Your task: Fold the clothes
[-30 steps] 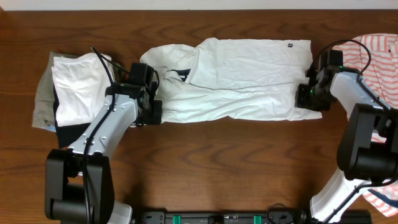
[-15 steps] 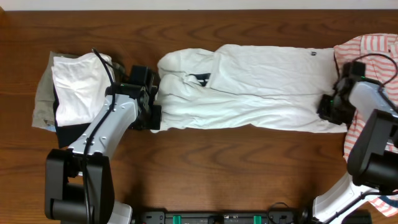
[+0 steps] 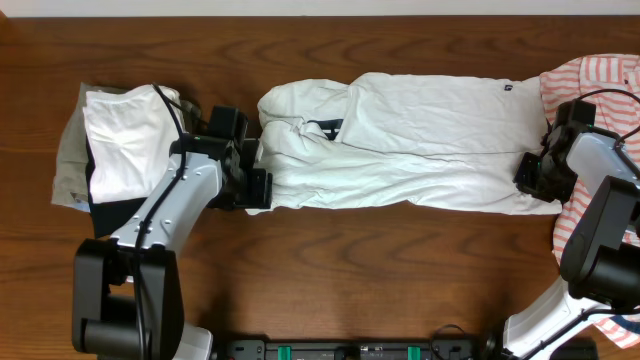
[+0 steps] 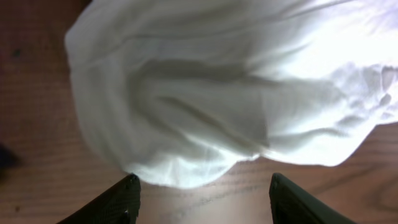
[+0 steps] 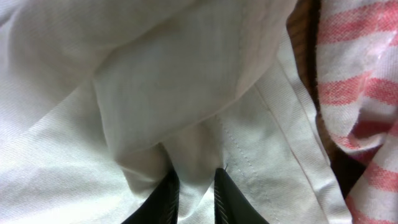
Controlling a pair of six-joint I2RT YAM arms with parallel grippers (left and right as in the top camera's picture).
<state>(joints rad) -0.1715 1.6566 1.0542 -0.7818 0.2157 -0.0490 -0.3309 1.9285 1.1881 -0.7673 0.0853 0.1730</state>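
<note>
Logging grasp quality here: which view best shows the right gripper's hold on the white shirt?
Right wrist: the right gripper pinches a fold of the white shirt up close. Overhead shows only the gripper at the shirt's right end; left wrist shows the shirt's other end alone.

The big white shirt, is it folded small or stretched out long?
Stretched out long. The white shirt lies in a wrinkled band across the table, one end pinched by the right end effector.

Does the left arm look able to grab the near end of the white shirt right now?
Probably yes: the left gripper is open, and the edge of the white shirt lies just ahead of it with nothing in between.
</note>
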